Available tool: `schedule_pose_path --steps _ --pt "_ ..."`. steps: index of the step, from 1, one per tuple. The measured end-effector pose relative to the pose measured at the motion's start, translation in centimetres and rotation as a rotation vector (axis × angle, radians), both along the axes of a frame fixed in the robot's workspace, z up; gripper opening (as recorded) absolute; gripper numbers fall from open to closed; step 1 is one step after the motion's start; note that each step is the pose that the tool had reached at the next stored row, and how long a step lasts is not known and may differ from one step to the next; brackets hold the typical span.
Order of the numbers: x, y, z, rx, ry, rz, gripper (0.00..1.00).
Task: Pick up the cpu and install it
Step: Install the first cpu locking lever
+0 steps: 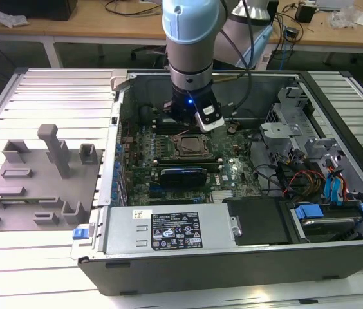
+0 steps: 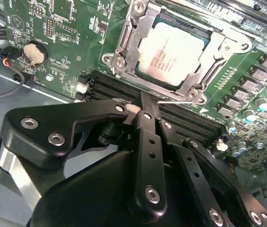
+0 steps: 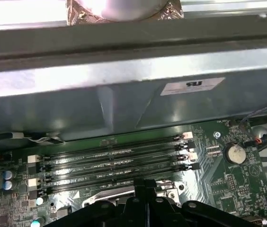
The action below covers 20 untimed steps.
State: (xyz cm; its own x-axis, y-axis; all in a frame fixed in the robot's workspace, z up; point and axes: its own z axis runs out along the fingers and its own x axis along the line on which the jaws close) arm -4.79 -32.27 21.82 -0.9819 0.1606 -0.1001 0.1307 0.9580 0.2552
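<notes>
The cpu (image 2: 173, 54) already lies flat inside the socket frame (image 2: 124, 42) on the motherboard (image 2: 67, 28), just beyond the claw (image 2: 145, 106), whose fingers are pressed together, empty.

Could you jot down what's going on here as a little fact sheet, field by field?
Setting: an open computer case lying on a slatted metal table
Robot arm: reaching down into the case over the green motherboard
Gripper: empty, just beside the socket frame, over the black memory slots
Cpu: lying in the socket frame, silver top up
Grey holder plate: on the table at the exterior view's left, outside the case
Expansion card: long, black, seated near the socket
</notes>
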Motion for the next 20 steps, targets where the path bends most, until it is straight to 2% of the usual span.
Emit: schedule_pose_path --steps 1,4,5,6,14,20 --pt "-0.65 0.42 -0.11 0.0001 -0.0145 -0.002 0.11" --pt "-0.84 0.48 -0.31 0.0 -0.0285 -0.002 0.11" --pt "-0.9 0.51 -0.47 0.0001 -0.0396 -0.002 0.11" --pt "-0.98 0.58 -0.55 0.0 -0.0452 -0.003 0.11" --pt "-1.22 0.95 -1.05 -0.0007 -0.0547 -0.002 0.11" --pt "-1.22 0.95 -1.63 -0.0083 -0.0586 -0.002 0.11"
